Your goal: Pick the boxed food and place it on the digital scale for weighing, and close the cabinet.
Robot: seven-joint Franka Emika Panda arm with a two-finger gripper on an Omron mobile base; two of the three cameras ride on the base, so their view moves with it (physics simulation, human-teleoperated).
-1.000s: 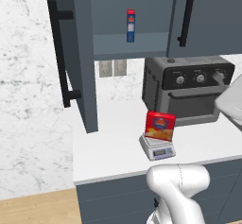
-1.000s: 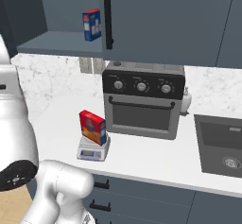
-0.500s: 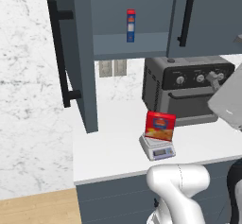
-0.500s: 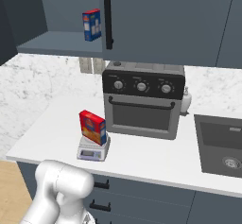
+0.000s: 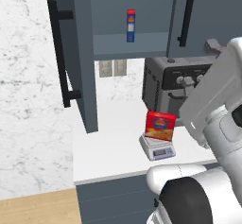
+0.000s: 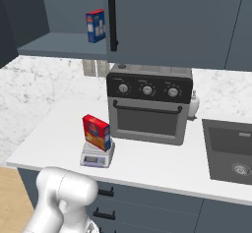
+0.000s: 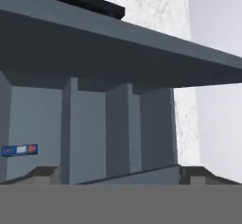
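Box (image 5: pixel 160 126) stands upright on the scale (image 5: pixel 157 147), its red and orange front turned toward you; in the right base view the box (image 6: pixel 96 132) sits on the scale (image 6: pixel 97 155) just left of the toaster oven (image 6: pixel 149 103). The scale rests on the white counter (image 5: pixel 111 142), near its front edge, with its display facing forward.

Your cabinet (image 5: pixel 137 17) has its left door (image 5: pixel 73 53) swung out, edge-on to you, the black bar handle (image 5: pixel 60 60) on its outer face. The right door (image 5: pixel 208 15) is flat and shut. Inside, on the shelf, a slim box (image 5: pixel 131 25) stands upright; the right base view shows it (image 6: pixel 95 25) just left of the shut door's handle (image 6: pixel 112 18).

Your gripper (image 7: pixel 116 173) shows in the hand view: two dark tips well apart with nothing between them. It looks up at the cabinet's open door (image 7: pixel 118 43) from below, with the slim box (image 7: pixel 19 150) lying sideways in that rolled view. A sink (image 6: pixel 230 151) lies to the right of the oven.
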